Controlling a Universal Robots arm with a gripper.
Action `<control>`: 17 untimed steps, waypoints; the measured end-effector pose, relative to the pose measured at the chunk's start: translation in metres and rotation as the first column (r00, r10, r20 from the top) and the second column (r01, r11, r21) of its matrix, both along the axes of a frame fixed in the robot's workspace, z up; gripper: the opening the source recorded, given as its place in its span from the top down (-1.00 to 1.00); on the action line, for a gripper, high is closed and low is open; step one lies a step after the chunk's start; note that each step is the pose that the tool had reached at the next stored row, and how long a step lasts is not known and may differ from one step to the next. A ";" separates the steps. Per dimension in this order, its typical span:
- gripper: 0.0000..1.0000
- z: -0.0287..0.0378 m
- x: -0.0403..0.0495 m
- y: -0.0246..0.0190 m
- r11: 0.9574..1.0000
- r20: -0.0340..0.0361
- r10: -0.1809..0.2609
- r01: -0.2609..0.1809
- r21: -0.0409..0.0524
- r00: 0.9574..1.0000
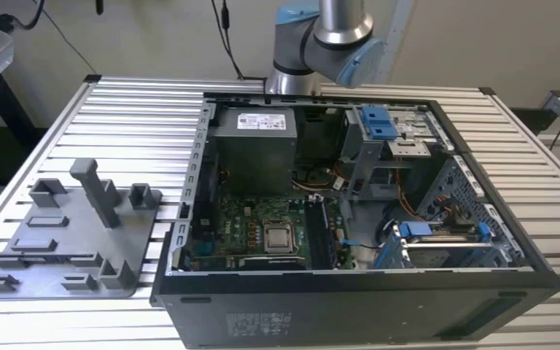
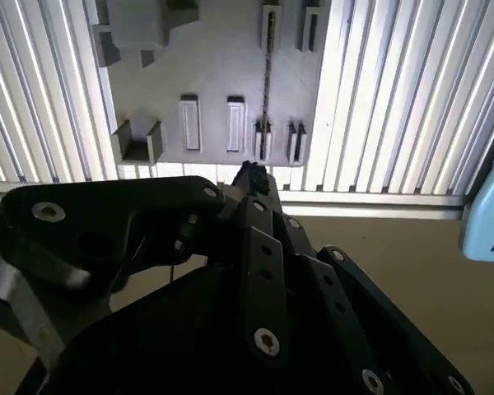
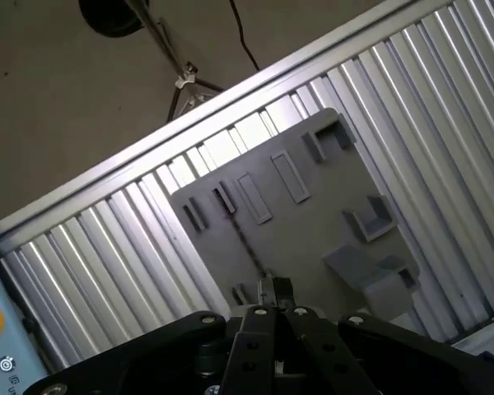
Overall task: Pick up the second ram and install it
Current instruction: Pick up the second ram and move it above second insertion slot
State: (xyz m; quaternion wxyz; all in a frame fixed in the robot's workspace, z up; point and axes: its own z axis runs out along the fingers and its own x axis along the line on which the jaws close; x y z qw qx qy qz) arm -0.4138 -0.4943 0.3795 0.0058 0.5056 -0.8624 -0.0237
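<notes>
Ram point(image 2: 267, 74) standing on its long edge in grey tray point(image 2: 222, 74), seen edge-on in both wrist views. Showing as long, thin, dark line, straight and upright, not leaning. Each end sitting in small slotted holder of tray. Ram point(image 3: 244, 239) running parallel to second pair of holders just beside it. Flat faces turning away from cameras, so chips and label staying hidden.

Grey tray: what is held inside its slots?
One thin dark strip, the second ram, stands on edge in the grey tray. Its lower edge is hidden in the slots.
</notes>
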 end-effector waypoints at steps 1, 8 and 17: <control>0.79 -0.0003 0.0000 0.0000 1.000 0.000 0.018 -0.018 0.000 1.000; 0.79 -0.0023 0.0000 0.0000 0.991 0.013 0.133 -0.133 -0.004 0.991; 0.79 -0.0058 0.0000 0.0000 0.964 0.030 0.267 -0.267 -0.011 0.963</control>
